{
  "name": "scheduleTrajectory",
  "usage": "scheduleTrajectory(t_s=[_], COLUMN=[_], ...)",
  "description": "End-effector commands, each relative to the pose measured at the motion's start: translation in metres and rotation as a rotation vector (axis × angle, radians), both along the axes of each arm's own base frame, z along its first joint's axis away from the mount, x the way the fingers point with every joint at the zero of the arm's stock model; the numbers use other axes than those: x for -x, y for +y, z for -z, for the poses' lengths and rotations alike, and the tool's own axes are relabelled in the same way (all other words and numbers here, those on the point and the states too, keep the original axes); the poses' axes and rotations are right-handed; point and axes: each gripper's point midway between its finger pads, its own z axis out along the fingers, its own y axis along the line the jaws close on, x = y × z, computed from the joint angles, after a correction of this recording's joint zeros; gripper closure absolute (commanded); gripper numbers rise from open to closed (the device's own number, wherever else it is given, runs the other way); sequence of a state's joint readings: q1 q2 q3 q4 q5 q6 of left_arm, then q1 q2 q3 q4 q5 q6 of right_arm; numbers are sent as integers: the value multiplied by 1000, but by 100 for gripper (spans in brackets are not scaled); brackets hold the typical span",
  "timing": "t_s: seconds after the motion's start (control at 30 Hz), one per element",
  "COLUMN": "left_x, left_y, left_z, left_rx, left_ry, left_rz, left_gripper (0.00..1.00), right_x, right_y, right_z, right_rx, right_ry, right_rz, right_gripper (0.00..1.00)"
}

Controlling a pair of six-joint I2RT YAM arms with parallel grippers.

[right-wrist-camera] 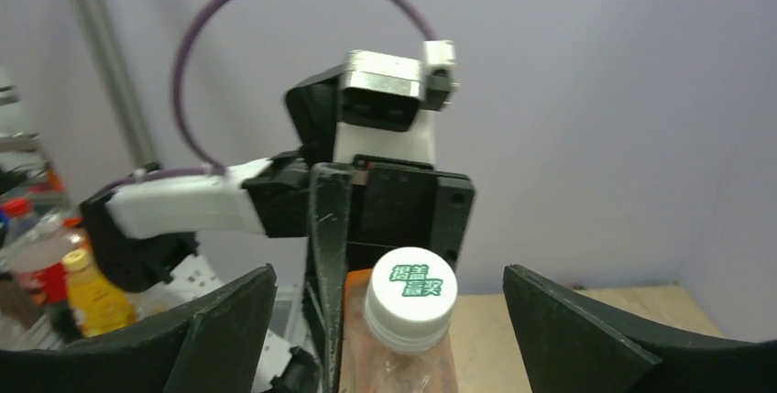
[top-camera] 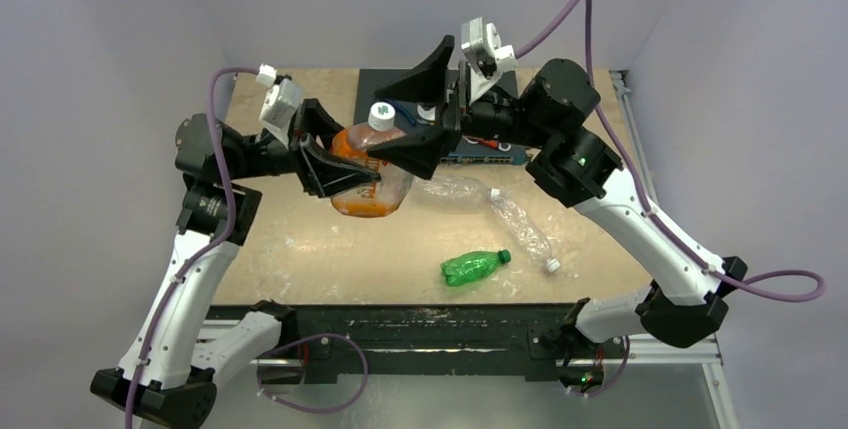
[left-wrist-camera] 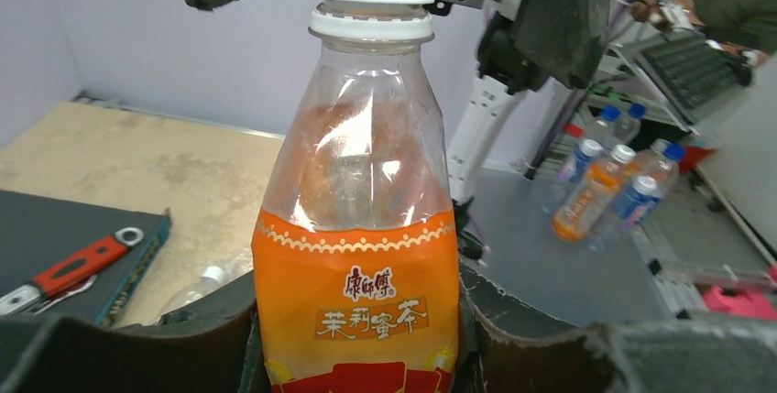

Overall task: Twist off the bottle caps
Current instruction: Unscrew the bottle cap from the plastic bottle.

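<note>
Here the left gripper (top-camera: 345, 177) squeezes the orange bottle (left-wrist-camera: 357, 301), cap (right-wrist-camera: 410, 290) up at twelve o'clock between the wide-open jaws of the right gripper (right-wrist-camera: 385, 306).

Top camera is looking steeply down from above the near edge, covering the whole table (top-camera: 290, 249). Left wrist camera is facing level, very near the bottle (left-wrist-camera: 357, 320), with the right arm (left-wrist-camera: 481, 127) behind. Right wrist camera is looking across its cap (right-wrist-camera: 410, 297) at close range toward the left arm (right-wrist-camera: 183, 205). All three are sharing that bottle.
</note>
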State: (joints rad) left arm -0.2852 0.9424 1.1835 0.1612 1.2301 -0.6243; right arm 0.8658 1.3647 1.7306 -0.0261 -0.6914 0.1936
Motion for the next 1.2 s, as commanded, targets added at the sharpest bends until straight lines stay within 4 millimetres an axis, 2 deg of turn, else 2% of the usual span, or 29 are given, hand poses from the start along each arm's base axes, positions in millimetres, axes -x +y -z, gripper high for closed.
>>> scheduleTrajectory(t_s=[0.0,0.1,0.23,0.33,0.43,0.6,0.77,0.87,0.93,1.03,1.17], left_x=[-32,-49,-71,-82,-87,-86,-87,-88,-87,-87,-87], left_y=[9,15,25,31,35,36,37,37,37,37,37], left_z=[-4,2,11,15,19,23,25,26,25,21,19], left_rx=[-7,-22,-57,-80,-95,-110,-117,-118,-112,-102,-97], left_ry=[-85,-141,-180,-194,-204,-218,-216,-219,-220,-223,-225], left_rz=[-231,-337,-463,-530,-561,-562,-571,-573,-575,-576,-576], left_gripper=[100,100,100,100,100,100,100,100,100,100,100], right_x=[-51,-62,-78,-94,-98,-94,-91,-92,-92,-92,-94], right_y=[-23,-17,3,12,16,17,18,18,20,24,24], right_z=[-29,-29,-18,-9,-8,-17,-17,-14,-10,-5,2], right_rx=[-97,-96,-17,22,6,-40,-46,-37,-25,-13,-3], right_ry=[107,143,176,214,231,234,231,234,236,246,256], right_rz=[355,470,652,748,762,730,718,719,719,710,720], right_gripper=[1,1,1,7,13,25,39,52,50,37,28])
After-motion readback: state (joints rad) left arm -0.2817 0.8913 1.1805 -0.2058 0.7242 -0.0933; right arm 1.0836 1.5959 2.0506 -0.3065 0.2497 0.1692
